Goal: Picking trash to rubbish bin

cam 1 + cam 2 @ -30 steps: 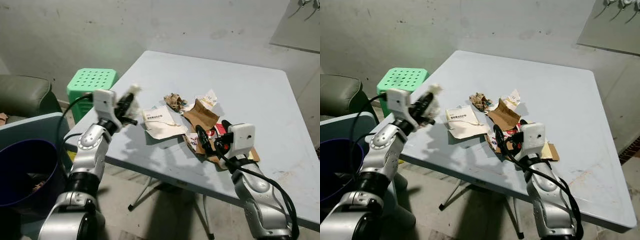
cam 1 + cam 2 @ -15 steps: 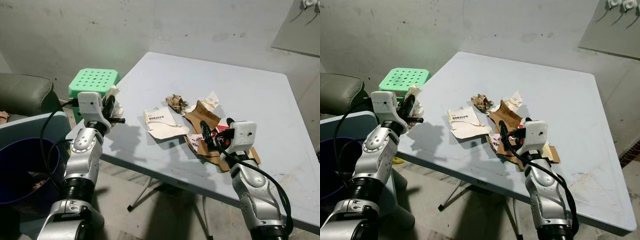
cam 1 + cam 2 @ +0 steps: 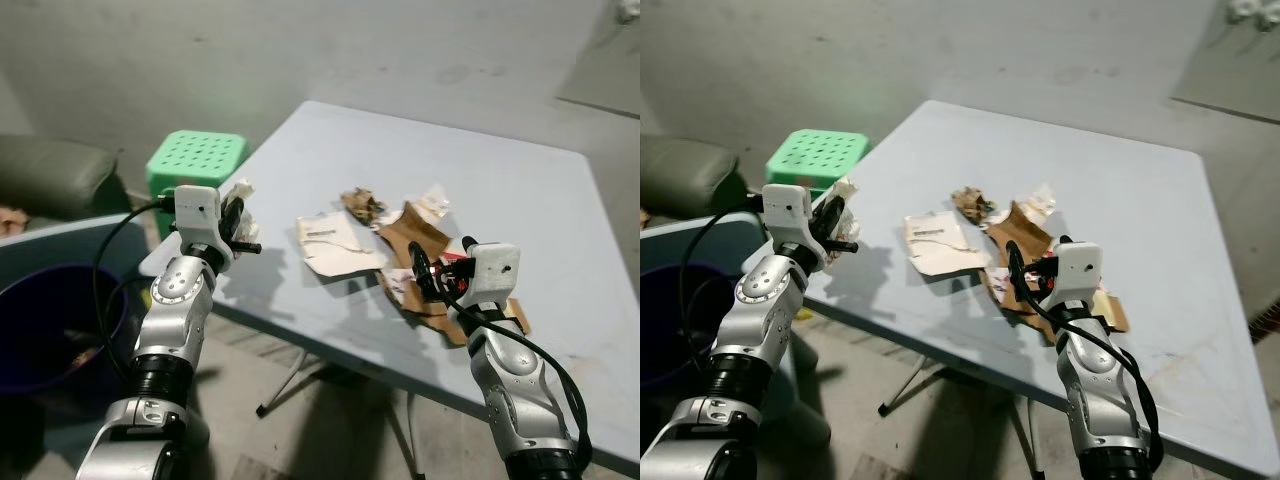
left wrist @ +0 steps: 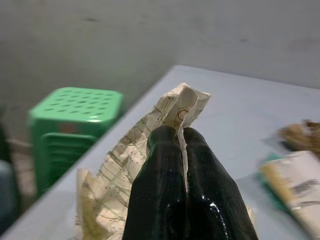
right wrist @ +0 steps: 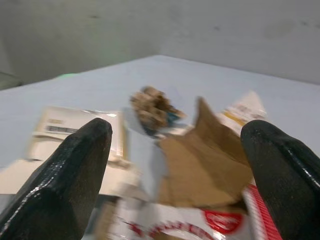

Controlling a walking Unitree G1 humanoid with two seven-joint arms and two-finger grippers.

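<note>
My left gripper [image 3: 237,215] is shut on a crumpled cream paper wrapper [image 4: 150,145], held above the table's left corner. The same wrapper [image 3: 238,197] pokes out around the black fingers [image 4: 170,200]. The rubbish bin [image 3: 55,325], dark purple, stands at the left, below that arm. My right gripper [image 3: 440,275] is open over a heap of trash: torn brown cardboard [image 3: 412,232], a red-and-white packet [image 5: 220,220], a white printed paper [image 3: 335,240] and a brown crumpled scrap [image 3: 358,203].
The pale blue table [image 3: 520,190] has its near edge running between my arms. A green plastic stool [image 3: 195,165] stands beside the table's left corner. A dark cushioned seat [image 3: 55,175] lies at far left.
The camera has shifted a little. My left gripper with the wrapper has stayed near the table's left corner after pulling back from over the table. The right gripper holds its place over the heap.
</note>
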